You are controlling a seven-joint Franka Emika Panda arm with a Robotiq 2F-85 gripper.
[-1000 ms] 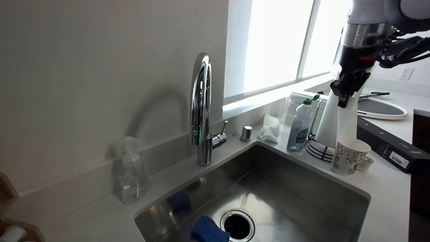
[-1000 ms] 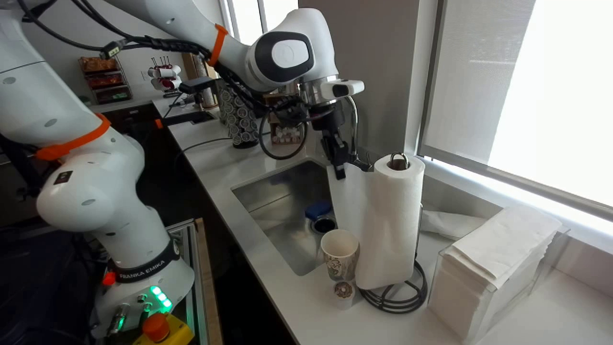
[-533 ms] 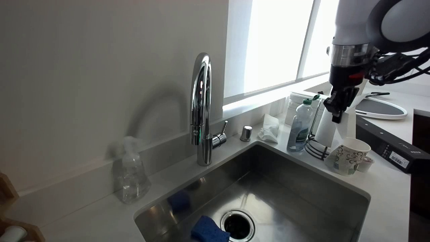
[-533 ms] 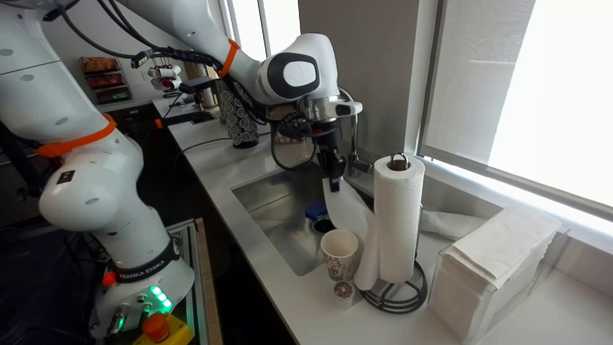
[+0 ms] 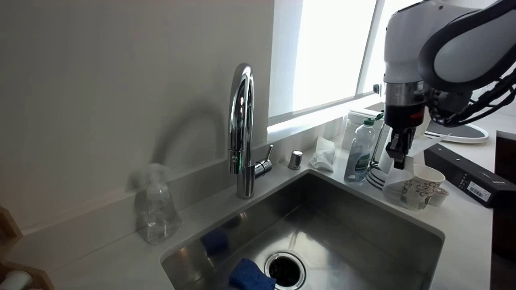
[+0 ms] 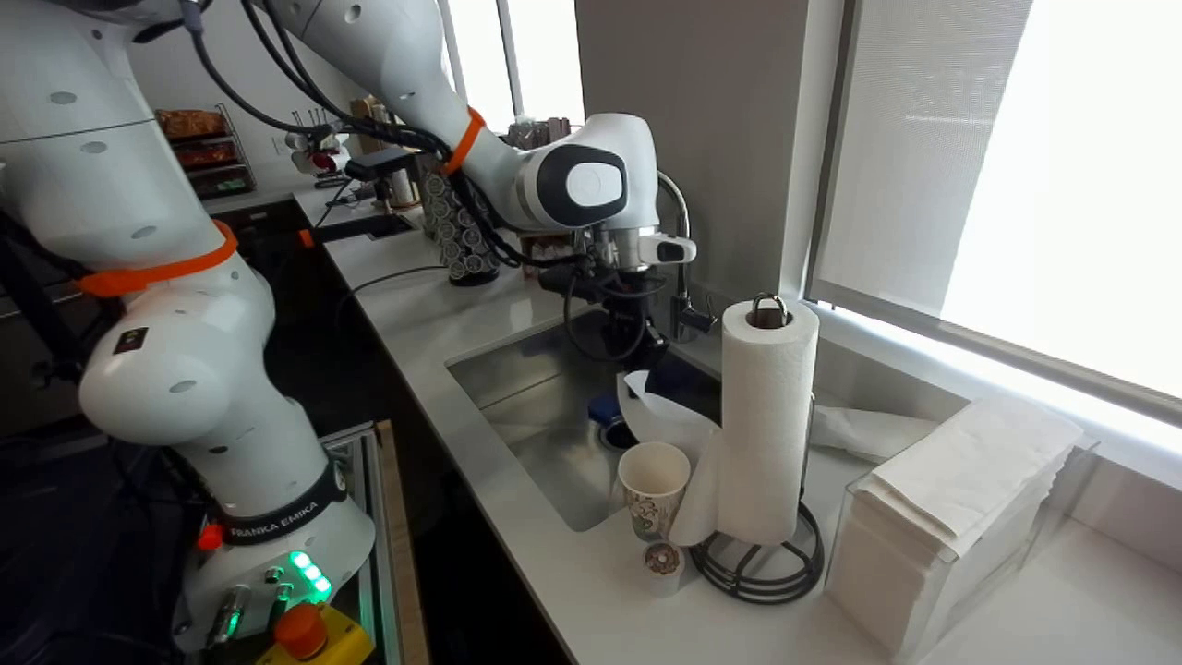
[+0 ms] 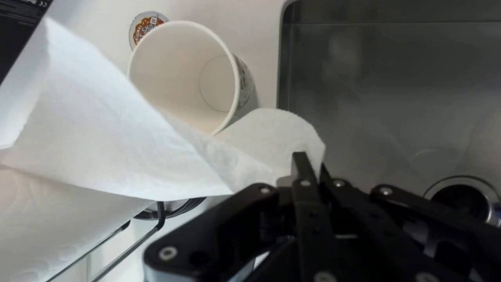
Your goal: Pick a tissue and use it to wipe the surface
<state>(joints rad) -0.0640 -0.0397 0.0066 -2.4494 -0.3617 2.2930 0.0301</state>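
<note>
Supervisor: Hazards, from your station?

Operator: First, the paper cup [image 6: 654, 508]: in my wrist view the tissue [image 7: 129, 145] lies across its edge, touching or not I cannot tell, so a low sideways pull could tip it onto the table [image 6: 1090, 591] or into the sink [image 6: 536, 443]. Second, the tissue reaches back to the roll [image 6: 766, 434], and I cannot confirm it is torn off. If joined, a pull may unwind more or topple the roll.

Supervisor: Condition of the jaws?

Operator: Together, clamped on one end of the tissue, no gap beyond its thickness that I can make out. The remainder droops between jaws and roll. I note no contact with anything else. My finding: so small a hold could slip or rip under load; I would want the tissue free before any wiping
</note>
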